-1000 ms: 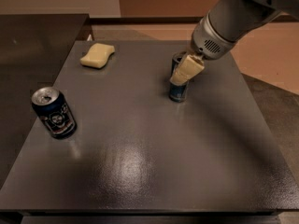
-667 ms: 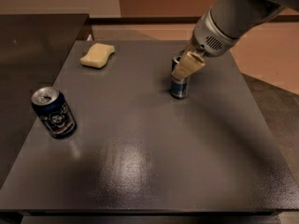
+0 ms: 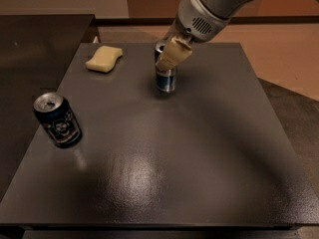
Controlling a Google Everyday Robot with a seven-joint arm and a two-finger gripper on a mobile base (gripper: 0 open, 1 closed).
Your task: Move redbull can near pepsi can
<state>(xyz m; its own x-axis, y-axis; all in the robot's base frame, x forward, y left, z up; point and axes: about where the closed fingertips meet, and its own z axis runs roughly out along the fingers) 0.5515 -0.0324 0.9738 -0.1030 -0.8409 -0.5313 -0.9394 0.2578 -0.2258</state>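
Toward the table's far edge, the gripper (image 3: 165, 63) pinches the upper part of the slim can (image 3: 165, 81), which is upright. One beige finger (image 3: 174, 54) covers the can's top half and the other is hidden behind it. Whether the can's base touches the table (image 3: 174, 163) is unclear. Open tabletop stretches left and forward. One dark can (image 3: 59, 121) stands well apart near the left edge, and one sponge (image 3: 103, 59) lies by the far-left corner.

It is dim in here, and soft overhead light pools as a pale sheen on the dark tabletop (image 3: 144, 173) toward its front. The hand (image 3: 172, 56), at the top of the redbull can (image 3: 165, 79), casts a broad, faint shadow over the tabletop's right side.
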